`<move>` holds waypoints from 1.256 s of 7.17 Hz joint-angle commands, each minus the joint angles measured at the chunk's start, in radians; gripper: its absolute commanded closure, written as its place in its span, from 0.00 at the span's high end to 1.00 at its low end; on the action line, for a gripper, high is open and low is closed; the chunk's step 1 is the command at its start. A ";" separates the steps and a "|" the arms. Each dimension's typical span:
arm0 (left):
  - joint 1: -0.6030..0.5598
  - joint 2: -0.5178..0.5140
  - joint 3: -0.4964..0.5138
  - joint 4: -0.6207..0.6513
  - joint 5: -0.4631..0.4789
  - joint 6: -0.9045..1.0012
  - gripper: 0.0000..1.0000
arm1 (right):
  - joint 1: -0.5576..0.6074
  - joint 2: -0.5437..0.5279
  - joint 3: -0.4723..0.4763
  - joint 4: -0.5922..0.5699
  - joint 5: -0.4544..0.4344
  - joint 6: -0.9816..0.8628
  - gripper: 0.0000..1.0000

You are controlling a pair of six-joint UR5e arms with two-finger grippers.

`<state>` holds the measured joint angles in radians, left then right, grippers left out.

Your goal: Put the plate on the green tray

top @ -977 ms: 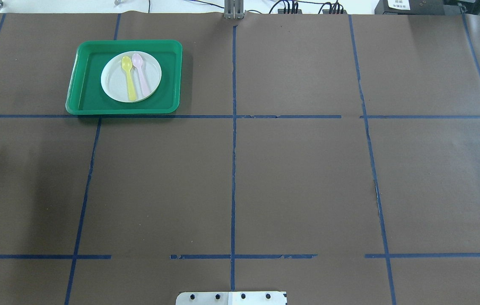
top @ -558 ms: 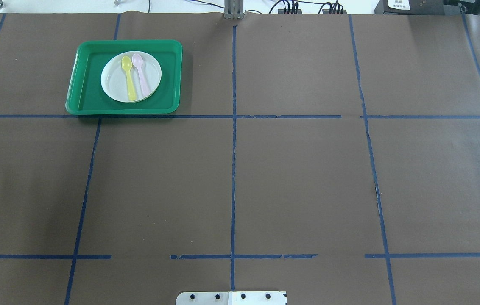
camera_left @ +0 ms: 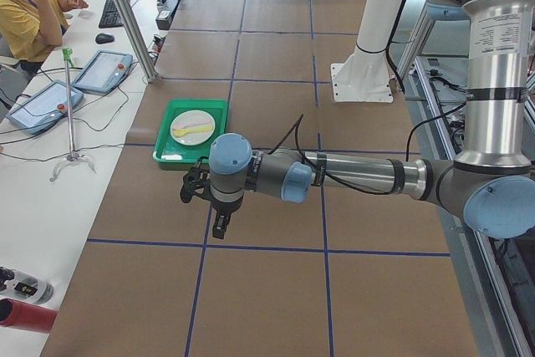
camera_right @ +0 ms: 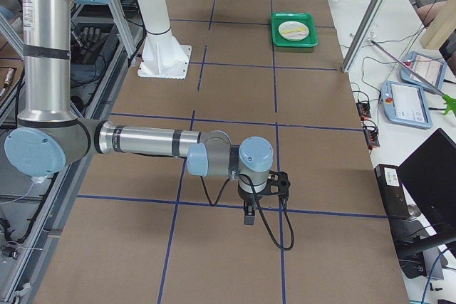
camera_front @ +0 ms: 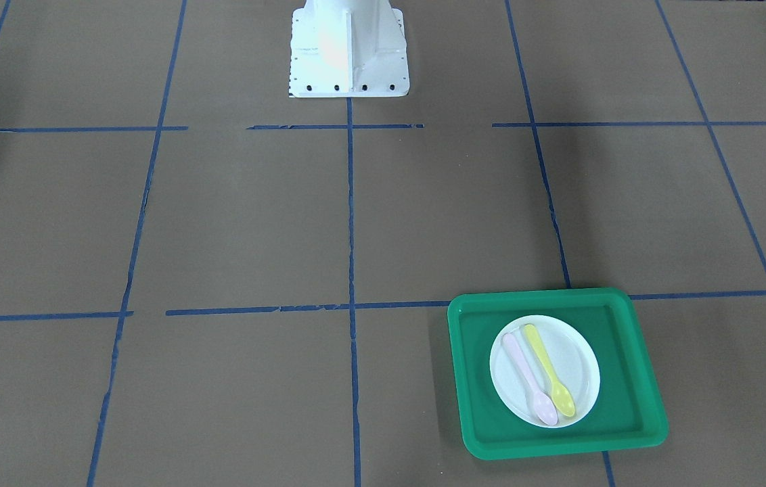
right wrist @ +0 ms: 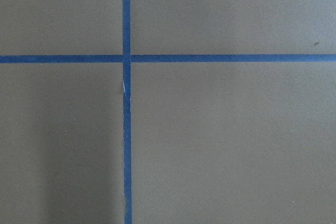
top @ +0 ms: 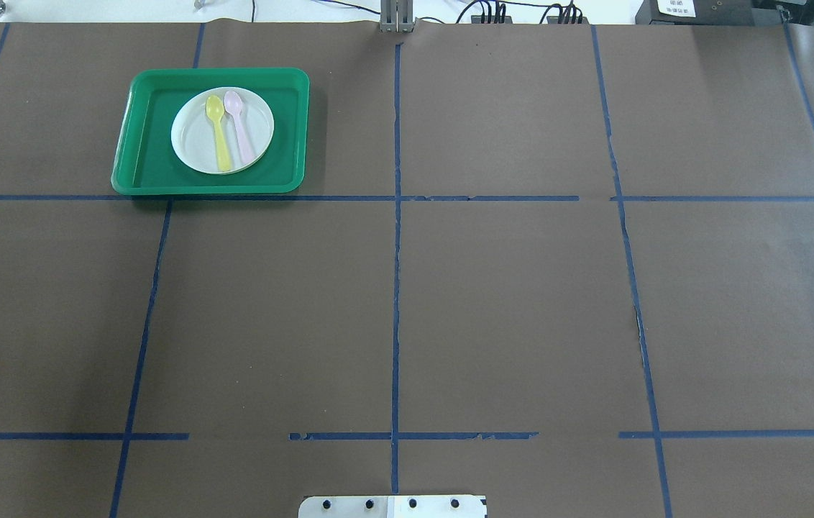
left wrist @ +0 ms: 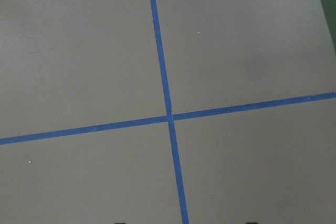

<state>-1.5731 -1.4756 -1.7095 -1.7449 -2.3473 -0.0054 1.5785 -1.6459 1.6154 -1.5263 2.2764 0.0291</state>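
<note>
The small white plate [top: 195, 140] lies inside the green tray [top: 148, 144] at the table's far left, with a yellow spoon [top: 219, 137] and a pink spoon [top: 240, 129] on it. Both also show in the front view, the plate [camera_front: 579, 365] on the tray [camera_front: 626, 379]. My left gripper [camera_left: 192, 190] hangs above the table on the near side of the tray [camera_left: 171, 150]; it is open. My right gripper [camera_right: 281, 181] is far from the tray [camera_right: 293, 40], over bare table; I cannot tell its state.
Brown paper with blue tape lines covers the table. The robot's white base [camera_front: 349, 54] stands at the middle of the near edge. An operator [camera_left: 29, 14] sits beyond the table's far side with teach pendants [camera_left: 100, 68] and cables.
A faint shadow on the left side of the table has faded. The tray, plate and spoons have not moved.
</note>
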 commanded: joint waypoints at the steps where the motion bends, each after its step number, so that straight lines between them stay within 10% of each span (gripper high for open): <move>1: -0.001 0.020 -0.002 -0.002 -0.003 0.008 1.00 | 0.000 0.000 0.000 0.000 0.000 0.000 1.00; 9: -0.004 0.034 -0.012 0.021 -0.006 0.084 1.00 | 0.000 0.000 0.000 0.000 0.000 0.000 1.00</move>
<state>-1.5766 -1.4497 -1.7130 -1.7213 -2.3525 0.0783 1.5785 -1.6460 1.6153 -1.5263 2.2764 0.0291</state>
